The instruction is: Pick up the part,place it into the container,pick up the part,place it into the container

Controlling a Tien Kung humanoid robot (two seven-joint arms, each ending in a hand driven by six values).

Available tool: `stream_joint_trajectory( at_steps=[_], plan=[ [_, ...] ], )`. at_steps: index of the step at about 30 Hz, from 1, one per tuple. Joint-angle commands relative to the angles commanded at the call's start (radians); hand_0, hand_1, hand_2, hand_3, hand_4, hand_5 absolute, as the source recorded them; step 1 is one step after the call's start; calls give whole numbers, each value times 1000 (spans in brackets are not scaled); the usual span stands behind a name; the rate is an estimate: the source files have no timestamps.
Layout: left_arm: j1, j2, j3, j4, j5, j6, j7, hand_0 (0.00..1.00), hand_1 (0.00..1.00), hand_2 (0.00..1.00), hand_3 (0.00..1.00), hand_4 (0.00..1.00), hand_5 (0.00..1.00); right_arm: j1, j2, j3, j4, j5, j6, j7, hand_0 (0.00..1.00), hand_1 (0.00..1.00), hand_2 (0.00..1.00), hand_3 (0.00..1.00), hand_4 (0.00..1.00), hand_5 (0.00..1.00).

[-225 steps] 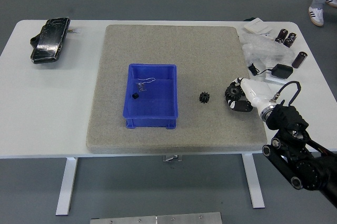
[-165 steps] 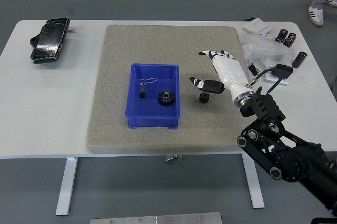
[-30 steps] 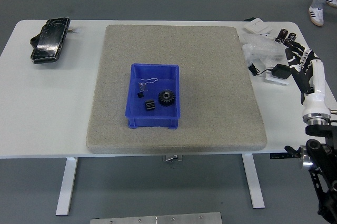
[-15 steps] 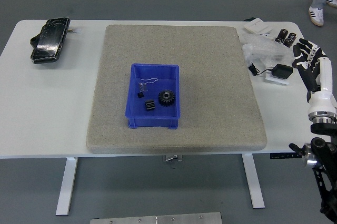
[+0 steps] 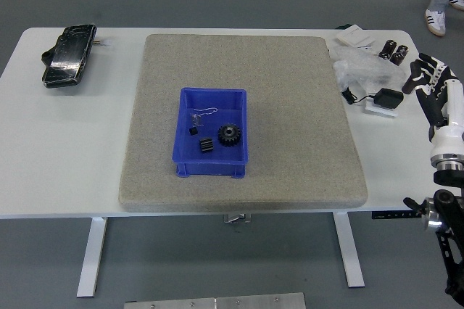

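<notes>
A blue container (image 5: 212, 142) sits on the grey mat (image 5: 243, 117) near its middle. Inside it lie a large black gear (image 5: 230, 134), a smaller black gear (image 5: 206, 146), a tiny black cube (image 5: 193, 131) and a bit of clear wire. My right hand (image 5: 433, 84) is raised at the table's far right edge, well away from the container, with its fingers spread and nothing in them. The left arm is out of sight.
A black pouch (image 5: 69, 55) lies at the table's back left. At the back right are crumpled clear plastic (image 5: 359, 71), a black adapter (image 5: 386, 98), white cards and small dark cylinders (image 5: 392, 52). A person's shoe (image 5: 436, 21) shows on the floor, top right.
Earlier my right hand placed the large gear, then the small gear, into the container. Over the last second it drew back further right toward the picture's edge, empty.
</notes>
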Motion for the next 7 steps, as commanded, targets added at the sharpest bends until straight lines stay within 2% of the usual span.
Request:
stream_joint_trajectory(
  at_steps=[7],
  plan=[
    [0,1,-2,0,4,-1,1,646,577,574,611,688,242,1,4,4,2,-6,2,-1,853,774,783,771,923,741]
  ],
)
